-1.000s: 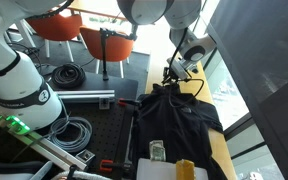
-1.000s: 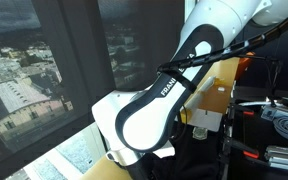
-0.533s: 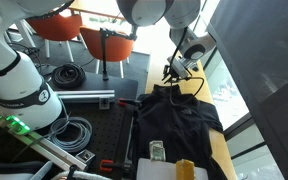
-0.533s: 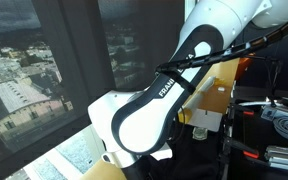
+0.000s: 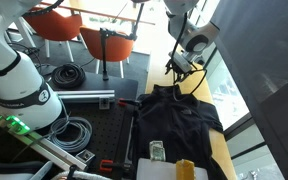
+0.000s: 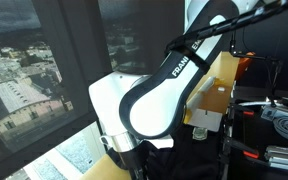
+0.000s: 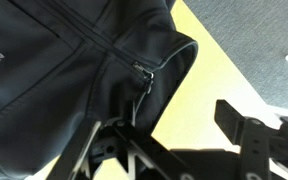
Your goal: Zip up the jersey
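Note:
The black jersey (image 5: 179, 115) lies flat on the yellow tabletop (image 5: 222, 150), collar toward the far end. In the wrist view the jersey (image 7: 54, 70) fills the left. Its zip line runs up to the collar, and the zipper pull (image 7: 142, 70) sits near the top with its cord hanging loose. My gripper (image 7: 164, 125) hovers above the collar edge, open, and only bare yellow table shows between its fingers. In an exterior view the gripper (image 5: 174, 68) hangs just over the jersey's far end. The white arm (image 6: 154, 100) blocks the middle of an exterior view.
Black coiled cables (image 5: 66, 73) and orange chairs (image 5: 59, 25) stand behind the table. A small box (image 5: 157, 151) and an orange item (image 5: 186, 168) lie at the jersey's near end. A window (image 6: 34, 70) borders the table's side.
The jaws have opened and let go of the zipper pull. The arm has risen a little above the collar.

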You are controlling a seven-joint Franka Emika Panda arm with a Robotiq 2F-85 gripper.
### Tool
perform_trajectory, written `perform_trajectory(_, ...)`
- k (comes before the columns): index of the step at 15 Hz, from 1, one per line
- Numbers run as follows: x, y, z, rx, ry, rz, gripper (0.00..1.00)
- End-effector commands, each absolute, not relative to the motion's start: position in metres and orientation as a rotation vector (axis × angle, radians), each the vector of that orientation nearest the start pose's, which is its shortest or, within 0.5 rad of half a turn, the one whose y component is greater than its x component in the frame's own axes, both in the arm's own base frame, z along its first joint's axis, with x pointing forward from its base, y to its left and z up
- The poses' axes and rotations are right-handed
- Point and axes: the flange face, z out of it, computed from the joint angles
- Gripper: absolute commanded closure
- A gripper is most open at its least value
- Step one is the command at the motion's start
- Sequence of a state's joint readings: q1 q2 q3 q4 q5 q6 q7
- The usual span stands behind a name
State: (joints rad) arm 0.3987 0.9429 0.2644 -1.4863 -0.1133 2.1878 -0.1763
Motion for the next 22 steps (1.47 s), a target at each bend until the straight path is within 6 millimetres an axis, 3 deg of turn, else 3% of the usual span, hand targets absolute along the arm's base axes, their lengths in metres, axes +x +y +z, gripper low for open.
perform_trajectory(1, 0.54, 0.361, 0.144, -2.923, -1.181, 0.289, 0.0)
perform_trajectory(9, 0.511, 0.235, 0.194, -3.185, -0.866, 0.144, 0.0)
perform_trajectory(15, 0.474, 0.12, 0.219, -3.245, -0.644, 0.002, 0.0)
perform_trajectory(19, 0.471, 0.059, 0.242, -3.274, -0.522, -0.072, 0.0)
perform_trajectory(22, 0.484, 0.033, 0.263, -3.272, -0.466, -0.144, 0.0)
